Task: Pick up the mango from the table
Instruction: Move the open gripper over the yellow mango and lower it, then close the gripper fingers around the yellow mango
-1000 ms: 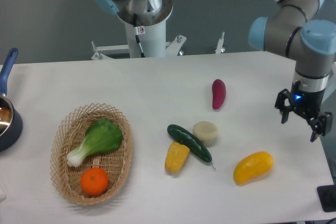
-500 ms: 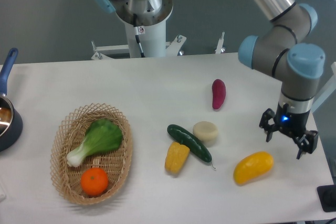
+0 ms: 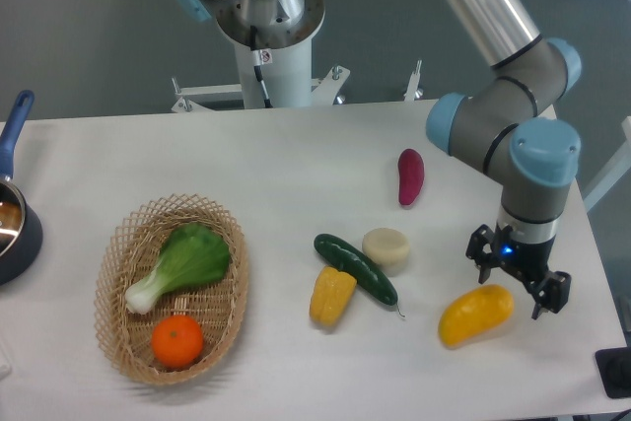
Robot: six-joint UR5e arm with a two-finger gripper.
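We're hovering the gripper (image 3: 520, 281), jaws spread and holding nothing, just above the mango's (image 3: 475, 315) right end. Mango's lying on the table (image 3: 296, 165) w/ long axis running lower-left to upper-right, its bulk sitting down-left of us.

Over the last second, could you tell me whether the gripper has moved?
Yes. The gripper has travelled left and down in the picture, from out beyond the mango's right end to just above it. The mango has stayed put.
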